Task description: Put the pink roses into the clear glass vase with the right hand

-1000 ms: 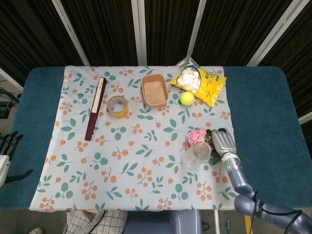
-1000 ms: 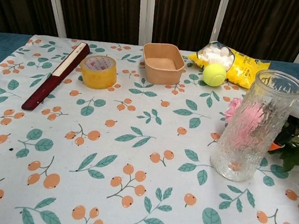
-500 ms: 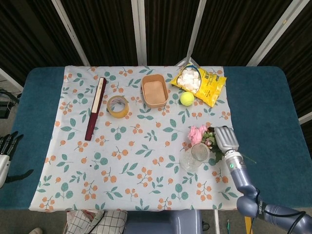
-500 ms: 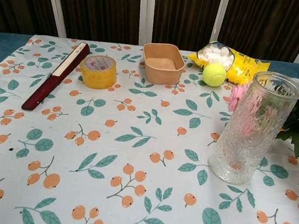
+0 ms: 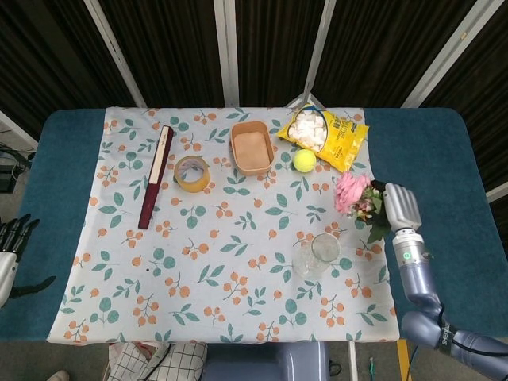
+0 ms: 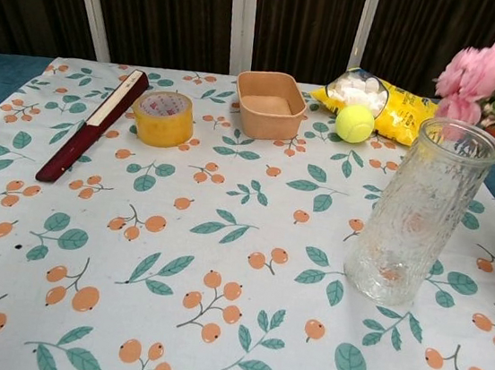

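Observation:
The pink roses (image 5: 352,193) hang in the air to the right of the clear glass vase (image 5: 319,252), held by my right hand (image 5: 400,208), which grips their stems and green leaves. In the chest view the roses (image 6: 474,79) show above and behind the vase (image 6: 418,210), at the upper right edge; the hand itself is out of that frame. The vase stands upright on the floral cloth. My left hand (image 5: 12,246) rests at the far left edge, off the table, fingers apart and holding nothing.
At the back lie a yellow marshmallow bag (image 5: 325,136), a tennis ball (image 5: 304,161) and a tan box (image 5: 252,148). A tape roll (image 5: 192,173) and a dark red folded fan (image 5: 155,176) lie at the left.
My right hand has lifted the roses off the cloth and carried them up and to the right, away from the vase. The vase and left hand have not moved.

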Controlling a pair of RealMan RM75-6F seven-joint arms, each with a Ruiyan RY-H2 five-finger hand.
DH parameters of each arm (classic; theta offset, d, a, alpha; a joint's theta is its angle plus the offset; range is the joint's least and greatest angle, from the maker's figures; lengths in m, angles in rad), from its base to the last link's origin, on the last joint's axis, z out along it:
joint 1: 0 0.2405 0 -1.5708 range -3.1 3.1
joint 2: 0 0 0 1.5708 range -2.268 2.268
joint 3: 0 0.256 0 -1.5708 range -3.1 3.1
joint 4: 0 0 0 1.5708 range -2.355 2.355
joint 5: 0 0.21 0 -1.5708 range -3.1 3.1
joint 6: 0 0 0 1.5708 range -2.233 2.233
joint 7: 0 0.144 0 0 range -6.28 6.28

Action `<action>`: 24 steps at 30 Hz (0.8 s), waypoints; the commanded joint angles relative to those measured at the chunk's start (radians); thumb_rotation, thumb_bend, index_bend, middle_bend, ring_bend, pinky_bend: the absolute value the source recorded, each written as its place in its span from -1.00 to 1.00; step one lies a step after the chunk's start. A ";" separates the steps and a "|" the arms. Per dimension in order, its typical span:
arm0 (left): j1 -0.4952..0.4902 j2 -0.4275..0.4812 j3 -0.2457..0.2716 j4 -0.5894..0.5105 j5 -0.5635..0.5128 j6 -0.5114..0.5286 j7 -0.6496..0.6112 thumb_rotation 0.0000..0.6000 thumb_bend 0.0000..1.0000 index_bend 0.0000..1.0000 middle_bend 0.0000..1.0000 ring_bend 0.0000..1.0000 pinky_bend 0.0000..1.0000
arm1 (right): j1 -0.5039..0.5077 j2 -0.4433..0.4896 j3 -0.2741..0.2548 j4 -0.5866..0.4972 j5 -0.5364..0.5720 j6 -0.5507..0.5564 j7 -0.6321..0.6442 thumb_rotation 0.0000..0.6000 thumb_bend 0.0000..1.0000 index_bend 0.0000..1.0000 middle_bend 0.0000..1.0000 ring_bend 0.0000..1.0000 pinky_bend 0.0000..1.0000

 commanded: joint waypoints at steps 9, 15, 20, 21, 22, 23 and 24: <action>-0.002 -0.007 -0.002 0.003 -0.003 0.000 0.020 1.00 -1.00 -1.00 -1.00 -1.00 -1.00 | -0.105 0.035 0.176 -0.116 -0.076 0.203 0.403 1.00 -0.28 0.15 0.25 0.21 -0.36; -0.003 -0.009 -0.002 0.000 -0.005 -0.001 0.027 1.00 -1.00 -1.00 -1.00 -1.00 -1.00 | -0.149 0.023 0.234 -0.212 -0.126 0.290 0.608 1.00 -0.28 0.15 0.25 0.20 -0.36; -0.004 -0.010 0.000 -0.001 0.001 0.000 0.032 1.00 -1.00 -1.00 -1.00 -1.00 -1.00 | -0.165 0.027 0.261 -0.326 -0.131 0.320 0.661 1.00 -0.28 0.15 0.25 0.20 -0.36; -0.004 -0.010 0.000 0.000 0.001 0.001 0.032 1.00 -1.00 -1.00 -1.00 -1.00 -1.00 | -0.164 0.025 0.265 -0.342 -0.134 0.329 0.660 1.00 -0.28 0.15 0.25 0.20 -0.36; -0.004 -0.010 0.000 0.000 0.002 0.002 0.030 1.00 -1.00 -1.00 -1.00 -1.00 -1.00 | -0.161 0.022 0.270 -0.357 -0.139 0.339 0.658 1.00 -0.28 0.15 0.25 0.20 -0.36; -0.003 -0.010 0.000 0.001 0.002 0.002 0.028 1.00 -1.00 -1.00 -1.00 -1.00 -1.00 | -0.159 0.017 0.274 -0.371 -0.142 0.349 0.655 1.00 -0.28 0.15 0.25 0.20 -0.36; -0.003 -0.010 0.000 0.002 0.002 0.002 0.026 1.00 -1.00 -1.00 -1.00 -1.00 -1.00 | -0.157 0.011 0.278 -0.385 -0.145 0.361 0.650 1.00 -0.28 0.15 0.25 0.19 -0.36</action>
